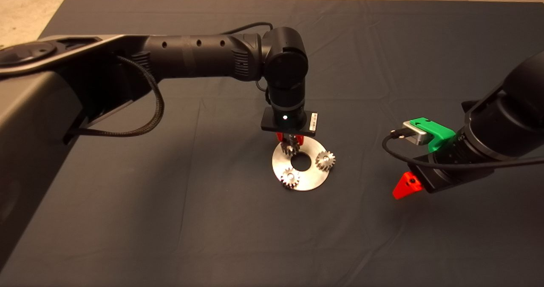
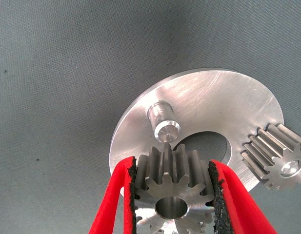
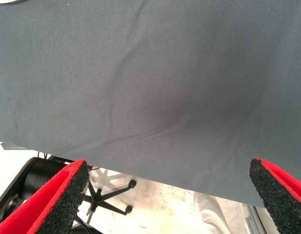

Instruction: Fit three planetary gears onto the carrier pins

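Observation:
The silver carrier disc (image 1: 312,175) lies on the mat near the middle. Two planetary gears sit on its pins, one at the right (image 1: 325,160) and one at the front (image 1: 290,178). My left gripper (image 1: 290,144) hangs over the disc's far left part and is shut on the third gear (image 2: 173,192). That gear is held a little above and beside the one bare pin (image 2: 164,126). A seated gear (image 2: 277,156) also shows in the left wrist view. My right gripper (image 3: 170,195) is open and empty, off to the right of the disc.
The dark mat (image 1: 170,219) covers the table, with floor beyond its far edge. In the right wrist view, past the mat's edge, a chair base (image 3: 104,195) and a person's leg (image 3: 211,214) show on the floor.

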Controlling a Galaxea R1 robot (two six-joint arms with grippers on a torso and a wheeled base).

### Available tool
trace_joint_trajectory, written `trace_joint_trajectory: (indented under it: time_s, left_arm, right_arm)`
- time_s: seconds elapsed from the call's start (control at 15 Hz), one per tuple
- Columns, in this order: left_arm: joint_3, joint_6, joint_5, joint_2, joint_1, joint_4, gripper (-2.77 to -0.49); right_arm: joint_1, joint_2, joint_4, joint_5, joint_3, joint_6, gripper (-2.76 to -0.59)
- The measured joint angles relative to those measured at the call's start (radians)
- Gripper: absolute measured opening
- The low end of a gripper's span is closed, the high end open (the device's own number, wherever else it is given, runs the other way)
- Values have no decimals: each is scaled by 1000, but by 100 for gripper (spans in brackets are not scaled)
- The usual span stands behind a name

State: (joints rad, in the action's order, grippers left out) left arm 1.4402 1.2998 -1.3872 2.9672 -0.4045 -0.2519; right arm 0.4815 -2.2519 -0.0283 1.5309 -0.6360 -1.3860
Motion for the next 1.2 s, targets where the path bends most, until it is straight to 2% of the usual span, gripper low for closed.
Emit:
trace_joint_trajectory:
  time_s: [0.53, 0.6, 0.67, 0.87, 0.93, 1.2]
  left_arm:
    - [0, -47, 0, 0, -1, -3, -253]
    - [0, -50, 1, 0, -6, -17, -253]
    - [0, -50, -1, 0, -19, -25, -253]
    - [-3, -50, -1, 0, -90, -29, -253]
    - [-8, -50, -1, 0, -95, -30, -253]
    - [-24, -49, 1, 0, -71, -29, -253]
  right_arm:
    - [0, 0, 0, 0, 0, 0, -89]
    - [0, 0, 0, 0, 0, 0, -89]
    - [0, 0, 0, 0, 0, 0, -89]
    - [-2, 0, 0, 0, 0, 0, -89]
    - [-2, 0, 0, 0, 0, 0, -89]
    - [-2, 0, 0, 0, 0, 0, -89]
